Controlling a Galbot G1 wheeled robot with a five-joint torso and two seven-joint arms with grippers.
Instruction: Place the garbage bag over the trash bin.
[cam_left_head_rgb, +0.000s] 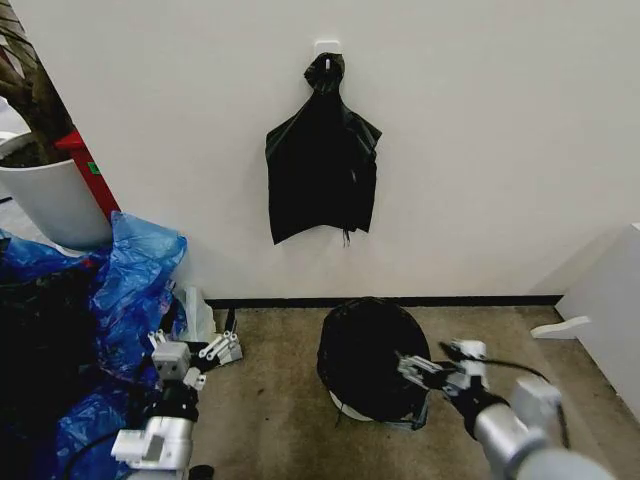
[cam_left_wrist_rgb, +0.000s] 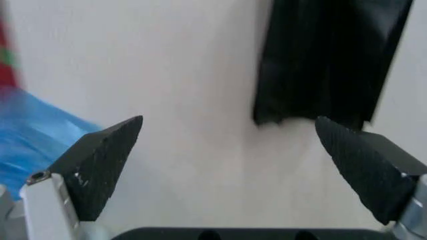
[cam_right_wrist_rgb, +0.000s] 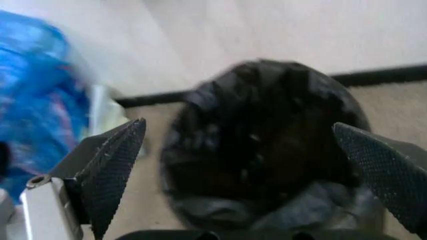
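Head view: bag (cam_left_head_rgb: 366, 355) drapes over bin (cam_left_head_rgb: 345, 408) on floor, centre. Right hand (cam_left_head_rgb: 436, 364) at bag's 3 o'clock, wide open, empty. Left hand (cam_left_head_rgb: 196, 352) at 9 o'clock, well apart, open, empty.
Left wrist view: fingers (cam_left_wrist_rgb: 100, 162) spread, wall beyond.
Right wrist view: fingers (cam_right_wrist_rgb: 113, 165) spread, bag (cam_right_wrist_rgb: 267, 150) between.

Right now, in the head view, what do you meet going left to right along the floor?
blue plastic bags → left pincer → garbage bag draped over the trash bin → right pincer → white ledge
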